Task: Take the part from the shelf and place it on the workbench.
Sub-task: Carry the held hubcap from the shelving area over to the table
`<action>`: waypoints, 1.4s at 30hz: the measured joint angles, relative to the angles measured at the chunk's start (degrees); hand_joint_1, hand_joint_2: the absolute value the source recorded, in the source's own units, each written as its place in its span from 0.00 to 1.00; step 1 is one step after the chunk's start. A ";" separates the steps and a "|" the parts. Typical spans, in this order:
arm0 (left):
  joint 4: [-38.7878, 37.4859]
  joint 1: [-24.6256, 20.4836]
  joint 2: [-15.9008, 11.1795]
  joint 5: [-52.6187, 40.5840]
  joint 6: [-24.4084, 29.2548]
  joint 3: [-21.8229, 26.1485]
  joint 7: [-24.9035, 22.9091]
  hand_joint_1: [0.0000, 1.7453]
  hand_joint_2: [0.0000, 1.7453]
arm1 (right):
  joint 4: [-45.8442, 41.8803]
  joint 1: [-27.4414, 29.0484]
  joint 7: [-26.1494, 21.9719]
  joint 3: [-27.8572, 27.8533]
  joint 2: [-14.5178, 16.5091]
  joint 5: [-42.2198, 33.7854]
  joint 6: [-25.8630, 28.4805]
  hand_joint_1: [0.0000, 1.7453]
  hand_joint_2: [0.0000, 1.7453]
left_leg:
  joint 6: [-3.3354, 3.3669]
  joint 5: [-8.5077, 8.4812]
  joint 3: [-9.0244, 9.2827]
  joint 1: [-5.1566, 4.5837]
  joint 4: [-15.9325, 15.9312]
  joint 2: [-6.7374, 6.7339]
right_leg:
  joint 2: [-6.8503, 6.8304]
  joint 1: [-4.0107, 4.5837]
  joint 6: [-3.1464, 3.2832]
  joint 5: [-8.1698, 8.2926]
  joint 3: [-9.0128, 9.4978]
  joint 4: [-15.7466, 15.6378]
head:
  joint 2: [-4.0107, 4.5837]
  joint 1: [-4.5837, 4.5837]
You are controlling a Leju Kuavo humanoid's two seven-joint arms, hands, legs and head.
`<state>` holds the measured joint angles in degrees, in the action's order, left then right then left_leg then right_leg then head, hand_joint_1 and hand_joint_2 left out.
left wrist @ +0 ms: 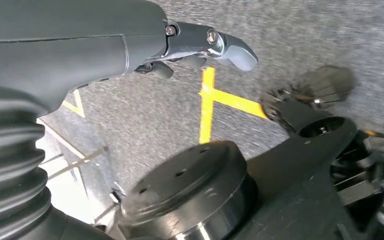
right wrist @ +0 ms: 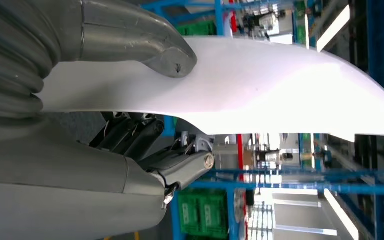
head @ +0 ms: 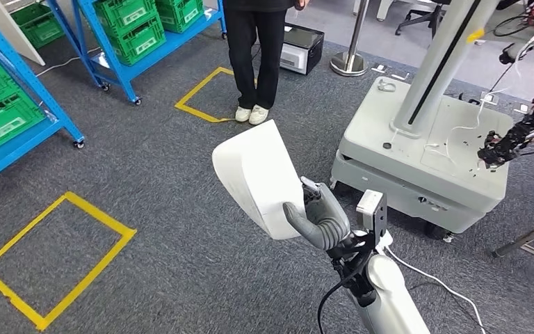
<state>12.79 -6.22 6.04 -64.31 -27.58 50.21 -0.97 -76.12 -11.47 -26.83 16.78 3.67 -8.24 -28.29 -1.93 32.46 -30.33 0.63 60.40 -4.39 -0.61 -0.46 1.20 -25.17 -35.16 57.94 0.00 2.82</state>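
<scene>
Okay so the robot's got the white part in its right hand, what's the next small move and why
Probably keep the grip and carry the white part on toward the workbench. The right hand holds the part by its lower edge, thumb pressed on its face, over grey carpet with no bench under it. The blue shelves stand off to the side, so the pick looks done.

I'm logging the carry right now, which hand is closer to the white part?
Right. The right hand grips the white part at its lower edge. The left hand hangs low over the carpet, away from it.
</scene>
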 joint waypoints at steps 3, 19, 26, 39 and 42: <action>-0.04 0.30 -0.08 0.24 0.00 0.00 0.07 0.00 1.00 | 0.33 -0.52 0.00 -0.01 -0.01 -0.02 -0.13 1.00 1.00 | -0.31 5.05 -5.23 0.12 10.86 3.91 | 1.91 -0.07 0.47 0.20 -0.03 -0.11 | 0.00 0.07; 0.02 0.89 -0.48 -0.13 0.00 0.39 0.86 0.00 1.00 | 1.22 0.66 -0.60 -3.00 -0.37 -0.40 1.95 1.00 1.00 | 3.16 -3.47 -0.40 0.04 -2.64 2.78 | 1.26 -0.28 -3.08 -6.78 -8.71 16.00 | 0.00 -0.28; 0.34 -0.51 -0.81 -0.46 0.00 0.39 3.22 0.00 1.00 | -0.09 3.07 -0.61 -4.94 0.49 0.60 1.90 1.00 1.00 | 1.53 -2.21 0.07 -0.46 -1.94 -2.14 | -4.68 -0.21 -2.14 -0.87 -0.33 1.29 | 0.00 -0.21; 0.24 1.49 -1.59 -0.59 0.00 0.39 -3.41 0.00 1.00 | 0.71 5.31 -2.44 -6.46 1.94 1.17 1.74 1.00 1.00 | 1.08 -1.39 -2.21 -0.13 2.42 6.95 | 5.78 -0.12 0.10 0.19 -0.49 0.75 | 0.00 0.13; 0.26 1.44 -1.94 -1.06 0.00 0.39 -2.95 0.00 1.00 | 0.55 5.53 -2.13 -6.61 2.36 1.33 2.26 1.00 1.00 | 1.67 -2.44 -0.25 -0.44 -2.01 8.37 | 7.44 -0.30 -1.03 0.55 -0.87 0.62 | 0.00 0.14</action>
<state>13.05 -4.78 4.10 -65.36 -27.58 50.60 -3.92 -75.57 -5.94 -28.95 10.16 6.03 -6.91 -26.03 -0.26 30.02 -30.59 0.19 58.40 3.97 6.83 -0.75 0.17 -24.62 -36.02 58.56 0.00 2.96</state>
